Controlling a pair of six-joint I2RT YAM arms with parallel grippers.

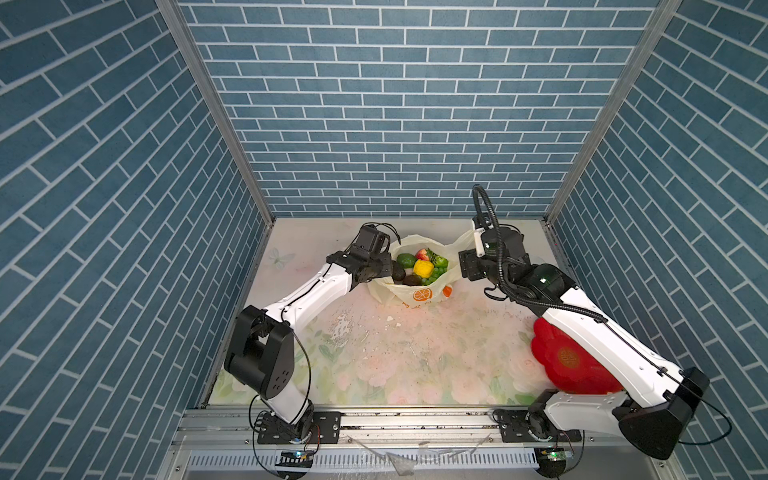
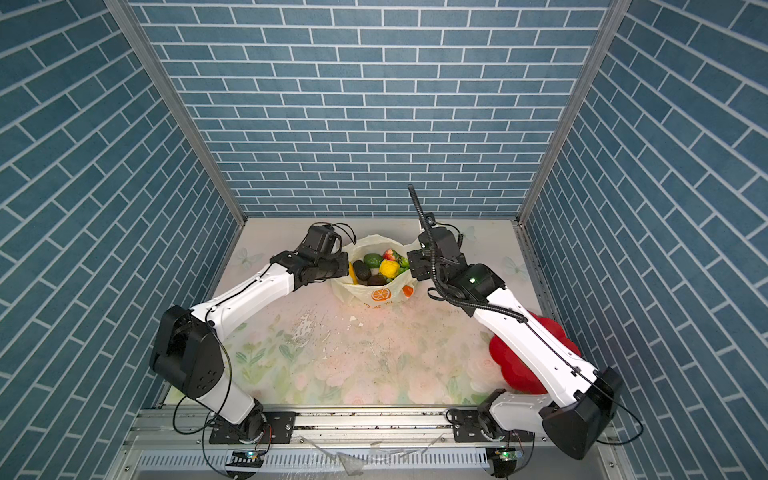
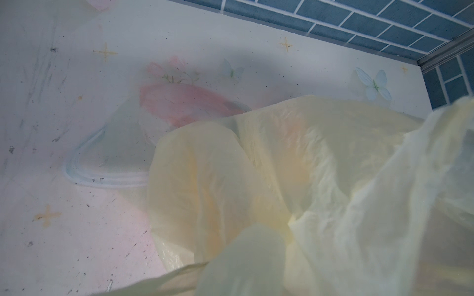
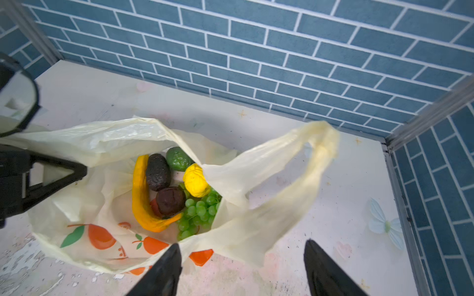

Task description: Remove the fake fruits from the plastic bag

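Rim of plastic bag [image 4: 107, 138] pinched in left gripper [image 4: 79, 175]; right gripper [image 4: 242, 244] wide open, empty; fake fruits [image 4: 169, 189] just ahead, inside.

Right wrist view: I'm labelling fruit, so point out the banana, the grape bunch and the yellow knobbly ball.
banana [image 4: 139, 194], right wrist view, middle of its curve
grape bunch [image 4: 198, 211], right wrist view, cluster centre
yellow knobbly ball [image 4: 195, 180], right wrist view, top face

Crinkled plastic bag [image 3: 307, 179] fills the foreground over a floral tabletop [image 3: 77, 225].
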